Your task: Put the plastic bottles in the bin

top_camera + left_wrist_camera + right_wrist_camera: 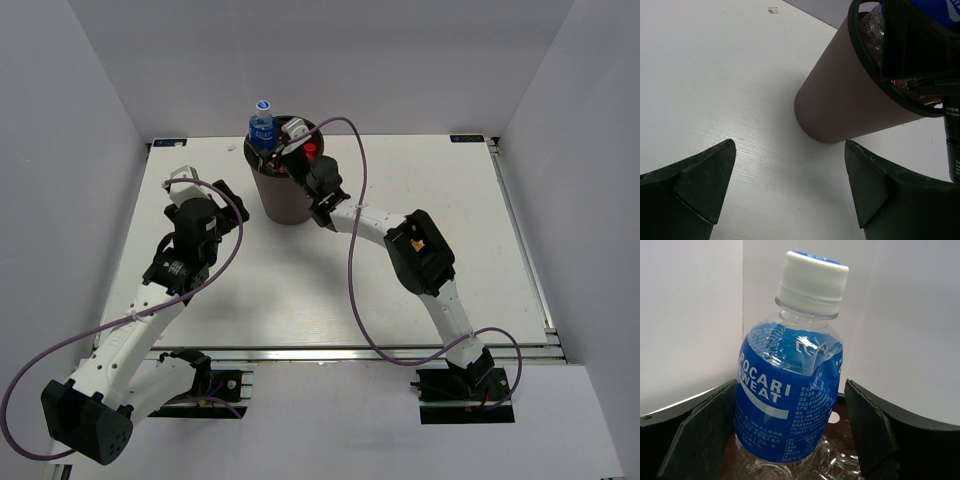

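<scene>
The dark brown bin (285, 195) stands at the table's far middle. A clear bottle with a blue label (262, 125) stands upright in it, poking above the rim on crumpled clear bottles (840, 462). A red cap (310, 150) shows inside. My right gripper (297, 140) is over the bin's rim, open, with its fingers either side of the blue-label bottle (790, 390), a small gap on the right. My left gripper (205, 200) is open and empty, high over the table left of the bin (850, 100). No bottles lie on the table.
A small white scrap (772, 9) lies on the table (420, 290) beyond the left gripper. White walls close in the back and sides. The right arm's purple cable (352, 200) arches over the table beside the bin.
</scene>
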